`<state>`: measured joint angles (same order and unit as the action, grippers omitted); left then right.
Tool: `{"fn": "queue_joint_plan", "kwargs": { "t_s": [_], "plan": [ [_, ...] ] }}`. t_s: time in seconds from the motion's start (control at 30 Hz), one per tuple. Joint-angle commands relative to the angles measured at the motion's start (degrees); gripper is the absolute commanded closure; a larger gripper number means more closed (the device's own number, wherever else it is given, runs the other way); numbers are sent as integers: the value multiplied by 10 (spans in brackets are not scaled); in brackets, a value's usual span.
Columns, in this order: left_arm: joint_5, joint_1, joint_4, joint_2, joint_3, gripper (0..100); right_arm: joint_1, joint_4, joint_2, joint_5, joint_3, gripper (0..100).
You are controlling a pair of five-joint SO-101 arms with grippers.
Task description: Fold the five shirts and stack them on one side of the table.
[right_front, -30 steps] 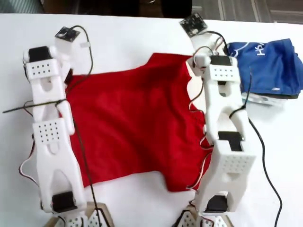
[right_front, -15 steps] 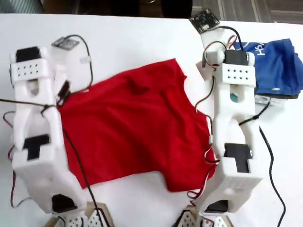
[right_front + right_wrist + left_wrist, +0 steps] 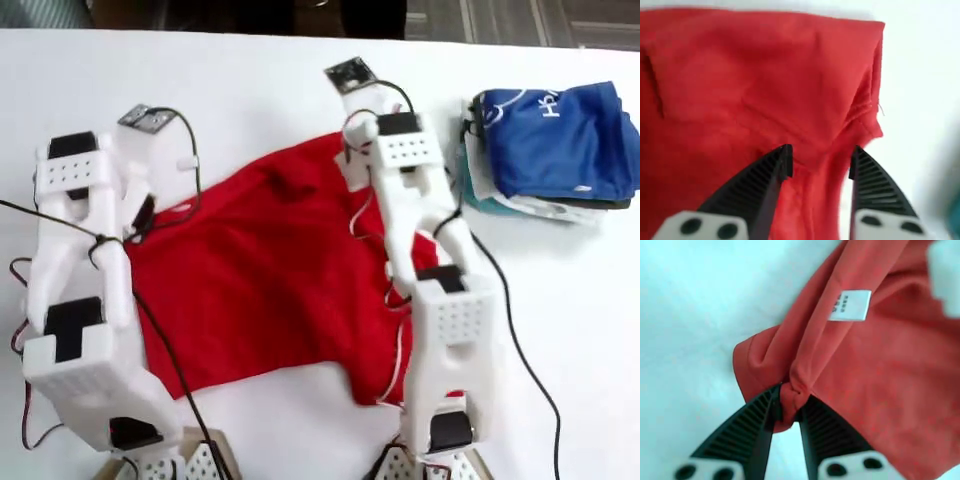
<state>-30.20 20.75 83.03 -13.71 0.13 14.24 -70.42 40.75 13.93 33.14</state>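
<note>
From the high view, the left white plastic arm (image 3: 80,260) and the right white plastic arm (image 3: 440,300) lie across the rumpled red fabric shirt (image 3: 270,290) and hide its side edges. It is spread over the middle of the white table (image 3: 250,80). Its near hem shows between the arm bases. A stack of folded shirts (image 3: 560,140) sits at the table's right side, near the right arm, with a blue one on top. The layers beneath show only as thin teal and white edges, too little to count. The left gripper (image 3: 790,399) is clamped on a bunched corner of the red fabric shirt (image 3: 880,365), its jaws nearly together with cloth pinched between them. Past it, a small white sewn label (image 3: 850,305) lies on the fabric, its print too blurred to make out. The right gripper (image 3: 821,152) is spread wide and grasps nothing. Its fingers stand either side of a raised fold near a corner of the red fabric shirt (image 3: 740,75). Whether the tips touch the cloth cannot be told.
</note>
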Motion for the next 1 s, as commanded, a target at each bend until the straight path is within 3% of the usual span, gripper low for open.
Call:
{"fn": "queue_joint_plan", "kwargs": {
  "t_s": [0.0, 0.4, 0.97],
  "plan": [
    [25, 1, -11, 36, 0, 973, 15, -36, 46, -72, 116, 823],
    [28, 2, -15, 36, 0, 973, 7, -162, 220, -78, 368, 823],
    [29, -1, -15, 36, 0, 973, -20, -196, 262, -78, 433, 826]
  ]
}}
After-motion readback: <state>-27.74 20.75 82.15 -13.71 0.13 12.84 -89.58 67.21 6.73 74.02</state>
